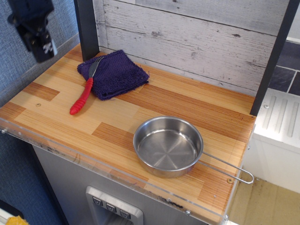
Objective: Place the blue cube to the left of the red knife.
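Your gripper [41, 49] hangs blurred, up and left of the red knife [83, 95].
Finger state: cannot tell; knife blade rests on purple cloth [114, 73].

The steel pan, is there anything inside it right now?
No, the steel pan sits empty on the wooden counter, its bare shiny bottom fully visible.

- gripper [41, 49] hangs up at the top-left, blurry, can't tell its jaws
- red knife [83, 93] half on the purple cloth [115, 73]
- steel pan [168, 146] sits near the front
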Controlling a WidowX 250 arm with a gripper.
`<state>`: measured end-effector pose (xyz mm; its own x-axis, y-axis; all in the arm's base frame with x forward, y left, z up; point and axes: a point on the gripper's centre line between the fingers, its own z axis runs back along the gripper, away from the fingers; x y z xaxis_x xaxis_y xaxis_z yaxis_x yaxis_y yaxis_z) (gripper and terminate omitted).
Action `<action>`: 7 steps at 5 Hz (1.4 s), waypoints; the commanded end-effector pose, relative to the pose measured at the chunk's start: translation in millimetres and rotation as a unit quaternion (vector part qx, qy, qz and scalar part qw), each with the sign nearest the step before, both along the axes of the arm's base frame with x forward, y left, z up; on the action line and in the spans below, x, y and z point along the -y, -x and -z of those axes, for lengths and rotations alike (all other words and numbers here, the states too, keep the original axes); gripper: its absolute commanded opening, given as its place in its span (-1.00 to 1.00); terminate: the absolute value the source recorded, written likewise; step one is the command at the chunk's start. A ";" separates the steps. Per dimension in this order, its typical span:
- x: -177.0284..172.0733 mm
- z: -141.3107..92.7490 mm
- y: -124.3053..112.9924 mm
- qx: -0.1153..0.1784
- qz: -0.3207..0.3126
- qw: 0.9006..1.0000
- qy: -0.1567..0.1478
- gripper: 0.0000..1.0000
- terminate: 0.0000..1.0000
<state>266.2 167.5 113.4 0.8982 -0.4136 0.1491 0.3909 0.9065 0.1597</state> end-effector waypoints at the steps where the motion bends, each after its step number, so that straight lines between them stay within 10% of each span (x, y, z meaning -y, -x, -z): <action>1: -18.5 25.0 12.6 -0.017 -0.039 0.998 -0.038 -1.00 -1.00; 7: -19.0 93.7 -2.0 -0.083 -0.025 0.996 -0.029 -1.00 -1.00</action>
<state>274.3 190.1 11.4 0.9337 -0.3563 -0.0365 0.3580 0.9249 0.1284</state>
